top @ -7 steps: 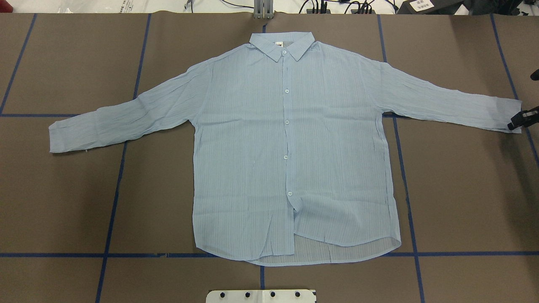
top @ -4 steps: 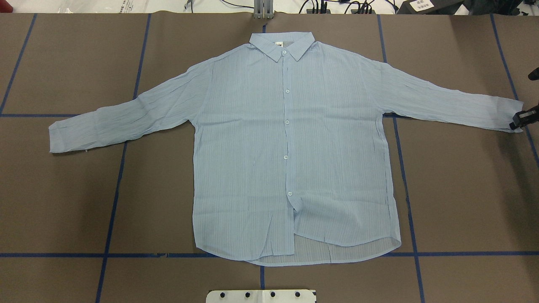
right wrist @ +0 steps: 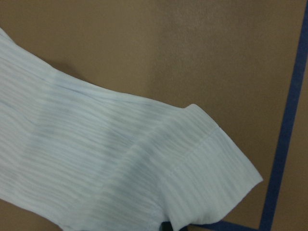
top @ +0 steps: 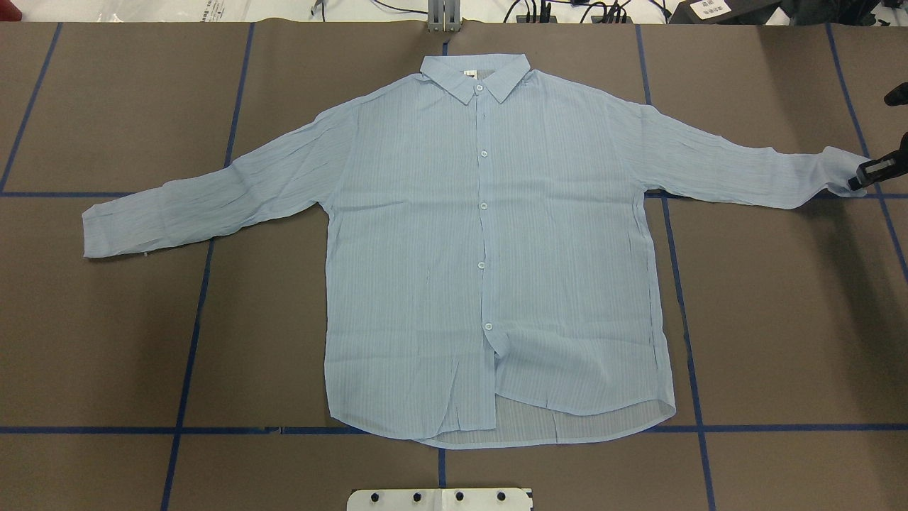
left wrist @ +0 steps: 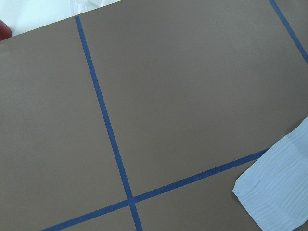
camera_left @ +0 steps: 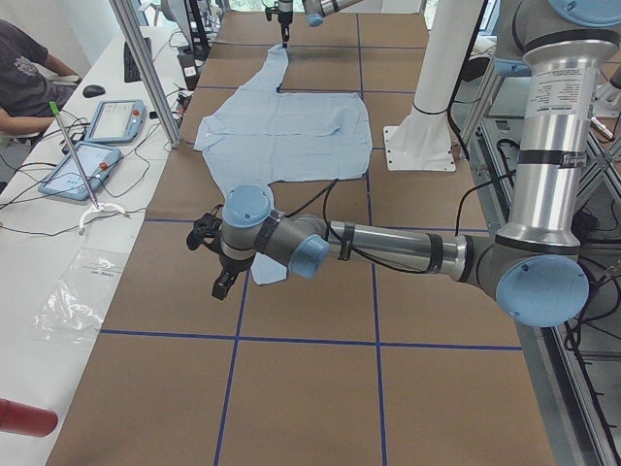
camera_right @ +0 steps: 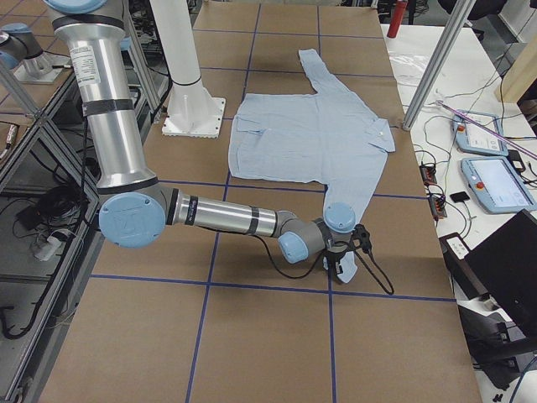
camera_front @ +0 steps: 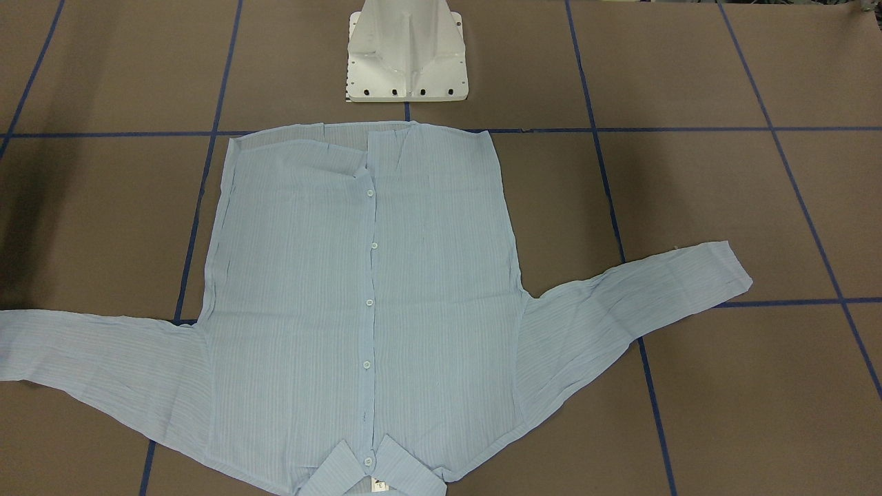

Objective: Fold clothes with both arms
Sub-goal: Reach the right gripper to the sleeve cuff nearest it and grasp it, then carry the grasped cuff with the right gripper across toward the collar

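The light-blue striped shirt (top: 482,248) lies flat and buttoned, collar at the far edge, both sleeves spread out; it also shows in the front view (camera_front: 358,289). My right gripper (top: 857,179) is at the table's right end, shut on the right sleeve's cuff (right wrist: 211,163), which is bunched and lifted a little. In the right side view the gripper (camera_right: 340,269) stands over that cuff. My left gripper (camera_left: 219,285) hovers just beyond the left sleeve's cuff (top: 106,227); I cannot tell whether it is open. The left wrist view shows that cuff (left wrist: 279,192) lying flat.
The white pedestal base (camera_front: 406,55) stands at the near edge behind the shirt's hem. Blue tape lines (top: 191,333) cross the brown table. A desk with tablets (camera_left: 107,121) and a seated person (camera_left: 24,73) is along the far side.
My right gripper has moved toward the far edge and slightly inward, taking the right cuff with it; the sleeve end now bunches. The rest of the shirt has not moved.
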`<state>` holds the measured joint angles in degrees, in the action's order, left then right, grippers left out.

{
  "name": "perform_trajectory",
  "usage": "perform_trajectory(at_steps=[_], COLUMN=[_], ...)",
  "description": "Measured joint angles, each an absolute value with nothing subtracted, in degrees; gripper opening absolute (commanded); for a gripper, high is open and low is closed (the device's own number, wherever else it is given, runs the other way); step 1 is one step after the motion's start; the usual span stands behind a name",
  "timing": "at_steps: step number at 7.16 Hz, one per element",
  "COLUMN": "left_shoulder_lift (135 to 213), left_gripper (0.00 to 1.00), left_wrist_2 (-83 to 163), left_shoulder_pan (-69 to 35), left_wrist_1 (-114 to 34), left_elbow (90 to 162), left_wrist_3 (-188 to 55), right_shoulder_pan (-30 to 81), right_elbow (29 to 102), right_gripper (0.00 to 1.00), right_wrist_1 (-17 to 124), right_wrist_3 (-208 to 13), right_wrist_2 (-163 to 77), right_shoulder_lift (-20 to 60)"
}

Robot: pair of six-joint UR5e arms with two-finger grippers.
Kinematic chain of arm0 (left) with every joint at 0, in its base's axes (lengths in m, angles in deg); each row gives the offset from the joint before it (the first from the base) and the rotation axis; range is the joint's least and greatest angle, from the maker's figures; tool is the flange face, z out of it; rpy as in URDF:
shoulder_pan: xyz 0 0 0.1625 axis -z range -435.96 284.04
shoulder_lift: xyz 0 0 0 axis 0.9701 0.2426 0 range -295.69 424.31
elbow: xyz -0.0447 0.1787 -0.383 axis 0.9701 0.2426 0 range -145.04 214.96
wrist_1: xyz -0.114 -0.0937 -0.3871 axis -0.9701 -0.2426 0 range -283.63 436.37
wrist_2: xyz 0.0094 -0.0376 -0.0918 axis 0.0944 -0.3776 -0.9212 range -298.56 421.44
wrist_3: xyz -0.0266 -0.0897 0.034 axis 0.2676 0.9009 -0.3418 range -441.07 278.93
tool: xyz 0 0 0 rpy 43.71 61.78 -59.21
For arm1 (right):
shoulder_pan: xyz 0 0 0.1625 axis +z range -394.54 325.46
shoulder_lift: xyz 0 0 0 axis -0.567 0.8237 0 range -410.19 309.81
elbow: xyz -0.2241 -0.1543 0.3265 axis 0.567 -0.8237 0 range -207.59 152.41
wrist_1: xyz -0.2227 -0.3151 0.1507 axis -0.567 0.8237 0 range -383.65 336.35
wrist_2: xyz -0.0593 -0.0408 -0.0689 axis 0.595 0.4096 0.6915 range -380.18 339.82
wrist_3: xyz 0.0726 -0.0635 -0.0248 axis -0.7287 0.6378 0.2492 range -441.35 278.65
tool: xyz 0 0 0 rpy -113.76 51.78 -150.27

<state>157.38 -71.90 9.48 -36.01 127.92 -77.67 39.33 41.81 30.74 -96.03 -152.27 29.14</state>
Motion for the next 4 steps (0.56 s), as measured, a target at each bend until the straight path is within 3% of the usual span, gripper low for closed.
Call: perform_trajectory(at_steps=[2,4], left_shoulder_lift=[157.4,157.4], left_gripper=[1.00,1.00], left_wrist_2=[-71.9,-71.9], left_shoulder_pan=[9.5,9.5], left_wrist_1=[-36.0,-36.0], left_elbow=[127.8,127.6], left_wrist_3=[-77.7,-77.8], right_shoulder_pan=[40.5,36.1], right_elbow=[50.1,60.0], right_gripper=[0.00,0.00], right_wrist_1=[31.5,37.4], right_wrist_3=[-97.1,-107.1], right_wrist_2=[-157.3,-159.1], right_shoulder_lift=[29.0,23.9])
